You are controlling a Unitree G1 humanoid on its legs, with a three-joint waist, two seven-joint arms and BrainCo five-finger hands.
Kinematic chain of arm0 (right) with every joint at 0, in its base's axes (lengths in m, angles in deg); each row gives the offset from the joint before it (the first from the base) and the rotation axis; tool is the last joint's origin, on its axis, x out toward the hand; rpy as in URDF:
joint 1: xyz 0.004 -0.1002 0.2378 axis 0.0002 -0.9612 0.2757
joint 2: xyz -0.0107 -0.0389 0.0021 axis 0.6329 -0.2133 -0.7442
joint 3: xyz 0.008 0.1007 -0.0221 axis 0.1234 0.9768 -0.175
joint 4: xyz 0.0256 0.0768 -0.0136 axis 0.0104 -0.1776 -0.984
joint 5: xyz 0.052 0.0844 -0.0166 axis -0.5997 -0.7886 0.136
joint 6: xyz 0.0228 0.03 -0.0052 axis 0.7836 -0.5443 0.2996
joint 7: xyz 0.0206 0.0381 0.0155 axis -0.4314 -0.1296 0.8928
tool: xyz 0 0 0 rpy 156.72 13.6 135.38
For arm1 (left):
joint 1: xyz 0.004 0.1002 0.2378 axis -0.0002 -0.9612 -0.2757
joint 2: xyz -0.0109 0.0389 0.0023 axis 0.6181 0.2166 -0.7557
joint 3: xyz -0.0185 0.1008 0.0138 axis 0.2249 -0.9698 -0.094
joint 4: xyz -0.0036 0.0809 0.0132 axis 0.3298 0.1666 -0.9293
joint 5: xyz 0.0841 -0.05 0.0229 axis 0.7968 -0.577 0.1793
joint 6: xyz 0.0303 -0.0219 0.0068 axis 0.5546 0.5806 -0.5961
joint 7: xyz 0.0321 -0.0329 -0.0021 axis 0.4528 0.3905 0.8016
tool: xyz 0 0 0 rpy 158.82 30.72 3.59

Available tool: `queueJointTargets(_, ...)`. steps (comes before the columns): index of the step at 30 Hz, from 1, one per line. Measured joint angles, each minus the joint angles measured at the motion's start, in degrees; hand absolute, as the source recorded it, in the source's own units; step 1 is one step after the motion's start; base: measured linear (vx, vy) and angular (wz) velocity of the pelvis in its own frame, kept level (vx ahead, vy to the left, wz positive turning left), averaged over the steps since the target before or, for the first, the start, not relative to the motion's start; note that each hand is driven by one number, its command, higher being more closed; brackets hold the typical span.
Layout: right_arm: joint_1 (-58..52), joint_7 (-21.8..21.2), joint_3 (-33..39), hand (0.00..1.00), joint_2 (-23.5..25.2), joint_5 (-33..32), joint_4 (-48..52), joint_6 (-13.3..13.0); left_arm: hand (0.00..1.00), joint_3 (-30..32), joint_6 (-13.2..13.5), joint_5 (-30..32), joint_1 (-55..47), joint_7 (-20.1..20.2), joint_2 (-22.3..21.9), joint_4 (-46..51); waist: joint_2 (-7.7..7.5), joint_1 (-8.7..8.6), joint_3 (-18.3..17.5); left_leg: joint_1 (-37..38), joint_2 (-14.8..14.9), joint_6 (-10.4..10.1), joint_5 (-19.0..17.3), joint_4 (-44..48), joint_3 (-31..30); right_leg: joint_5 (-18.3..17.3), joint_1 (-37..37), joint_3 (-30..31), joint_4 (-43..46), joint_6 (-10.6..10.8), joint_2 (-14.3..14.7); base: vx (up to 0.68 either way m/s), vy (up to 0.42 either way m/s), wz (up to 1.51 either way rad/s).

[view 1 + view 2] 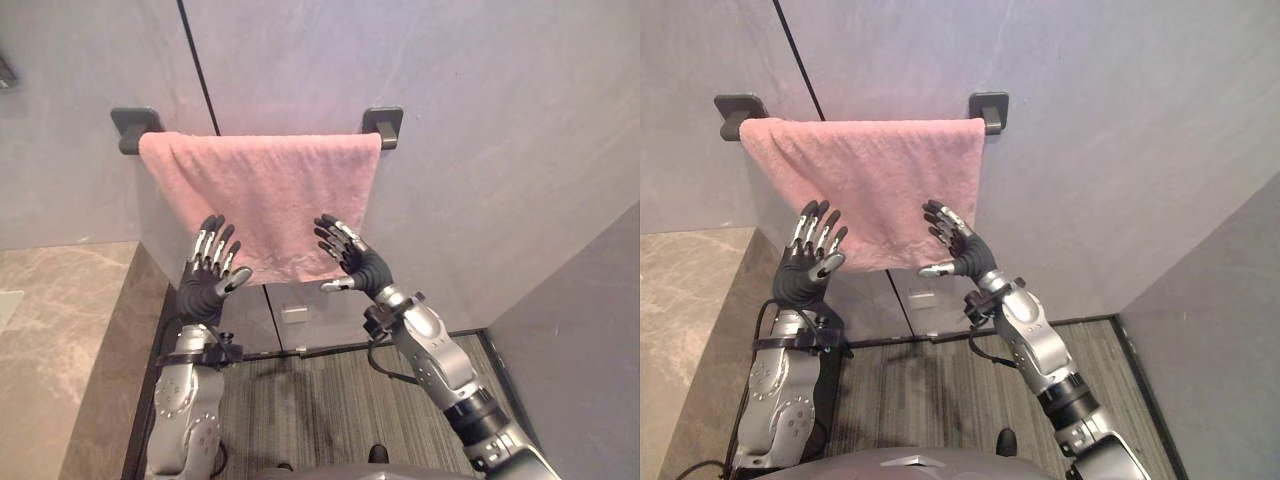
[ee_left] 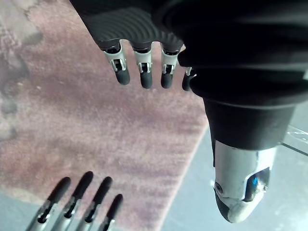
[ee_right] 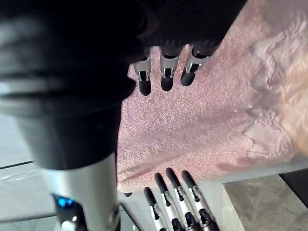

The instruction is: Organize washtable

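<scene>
Against a grey wall (image 1: 480, 120), a pink towel (image 1: 262, 195) hangs between dark brackets (image 1: 384, 125) — left robot hand (image 1: 205, 282) and right robot hand (image 1: 355, 262) raised before its lower edge, fingers spread, holding nothing.

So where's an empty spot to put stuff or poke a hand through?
The marble countertop left of the pink towel is bare. The grey wall past the right bracket is open. Crowded: the towel's lower edge, with left hand and right hand.

Grey wall (image 1: 480, 120) (dark seam (image 1: 200, 70)) above striped floor (image 1: 320, 400)
</scene>
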Motion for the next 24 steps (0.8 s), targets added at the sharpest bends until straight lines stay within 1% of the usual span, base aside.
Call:
queueJointTargets(1, 1.05, 0.76, -0.87, 0.00, 1.00, -1.00, -1.81, 0.05, 0.00, 0.00, -0.26, 0.00, 1.37, -0.80, 0.52, -1.89, 0.00, 0.01, 0.00, 0.21, 0.08, -0.12, 0.29, -0.35, 0.05, 0.00, -0.06, 0.11, 0.00, -0.03, 0.04, 0.00, 0.000, 0.00)
queueJointTargets(3, 2.72, 1.41, -1.92, 0.00, 1.51, -1.03, -4.22, 0.24, 0.00, -0.27, -0.34, 0.02, 3.50, -1.48, 1.05, -4.86, -0.02, 0.09, 0.01, 0.20, 0.08, -0.10, 0.52, 0.00, -0.08, 0.02, -0.32, 0.13, 0.00, -0.06, 0.05, 0.00, 0.000, 0.00)
queueJointTargets(4, 4.95, 2.29, -3.09, 0.00, 1.77, -1.04, -6.91, 0.60, 0.00, -0.81, -0.81, 0.01, 5.79, -2.23, 1.97, -8.20, -0.05, 0.11, 0.05, -0.16, 0.08, -0.15, 0.61, 0.65, -0.10, 0.14, -0.49, 0.13, 0.00, -0.17, 0.07, 0.00, -0.011, 0.03)
queueJointTargets(7, 7.77, 4.32, -3.11, 0.00, 3.01, -1.01, -9.44, 1.47, 0.00, -1.38, -1.45, -0.03, 9.83, -3.44, 2.91, -12.93, -0.06, 0.08, 0.19, -0.42, 0.15, -0.17, 0.54, 1.12, -0.09, 0.21, -0.53, 0.12, 0.00, -0.27, 0.18, 0.00, 0.000, 0.00)
queueJointTargets(9, 10.05, 5.72, -3.21, 0.00, 3.73, -1.35, -11.23, 1.60, 0.00, -1.53, -1.75, -0.03, 13.04, -4.41, 3.08, -15.37, -0.01, 0.08, 0.65, -0.51, 0.21, -0.16, 0.44, 1.42, -0.03, 0.30, -0.53, 0.23, 0.00, -0.39, 0.19, -0.02, 0.000, -0.02)
queueJointTargets(11, 12.98, 7.27, -3.30, 0.00, 5.31, -3.23, -14.16, 1.65, 0.00, -2.13, -2.31, -0.16, 16.86, -5.56, 4.55, -17.49, -0.13, 0.09, 1.77, -1.01, 0.54, -0.29, -0.17, 2.65, 0.18, 0.51, -0.55, 0.53, -0.01, -0.69, 0.41, -0.05, -0.005, -0.06)
queueJointTargets(14, 15.49, 8.14, -4.56, 0.00, 6.13, -3.26, -15.77, 1.69, 0.00, -3.24, -2.61, -0.85, 20.86, -6.35, 7.04, -20.01, -0.22, 0.07, 2.41, -2.52, 1.01, -0.58, -0.58, 4.14, 0.15, 0.81, -1.48, 0.52, -0.01, -1.09, 0.57, -0.04, -0.018, -0.02)
queueJointTargets(16, 17.18, 9.35, -4.58, 0.00, 6.09, -3.94, -16.23, 1.76, 0.00, -3.23, -2.69, -2.48, 23.80, -7.21, 7.26, -22.01, -0.06, 0.22, 3.59, -2.59, 1.08, -0.63, -0.55, 4.37, 0.13, 0.95, -1.46, 0.52, -0.01, -1.28, 0.74, -0.02, -0.009, -0.01)
queueJointTargets(17, 18.23, 10.05, -4.43, 0.00, 6.10, -5.49, -16.22, 1.76, 0.00, -3.18, -2.69, -2.72, 25.41, -8.01, 7.45, -22.95, 0.04, 0.19, 4.33, -2.67, 1.17, -0.66, -0.54, 4.50, 0.13, 1.04, -1.49, 0.52, -0.01, -1.39, 0.84, 0.00, 0.000, 0.00)
queueJointTargets(20, 18.88, 11.16, -3.49, 0.00, 6.03, -5.57, -16.23, 1.75, 0.00, -3.02, -2.66, -2.72, 26.86, -9.27, 7.55, -24.41, 0.04, 0.08, 4.56, -3.08, 1.34, -0.75, -0.59, 4.66, 0.20, 1.09, -1.84, 0.57, -0.01, -1.45, 1.00, 0.00, 0.000, 0.00)
queueJointTargets(23, 19.38, 12.61, 1.14, 0.00, 5.33, -5.56, -16.28, 1.76, 0.00, -2.41, -2.68, -2.70, 28.09, -10.24, 8.90, -25.07, -0.09, 0.23, 5.08, -3.87, 1.47, -0.80, -0.63, 5.01, 0.54, 1.37, -2.60, 0.89, -0.02, -1.60, 1.44, -0.01, -0.017, -0.06)
queueJointTargets(24, 19.38, 13.19, 2.90, 0.00, 4.78, -5.47, -16.28, 1.76, 0.00, -1.35, -2.74, -2.69, 28.08, -10.37, 9.23, -25.42, -0.10, 0.22, 5.09, -3.87, 1.55, -0.84, -0.65, 5.01, 0.78, 1.39, -2.69, 1.03, -0.02, -1.62, 1.49, 0.00, -0.006, -0.06)
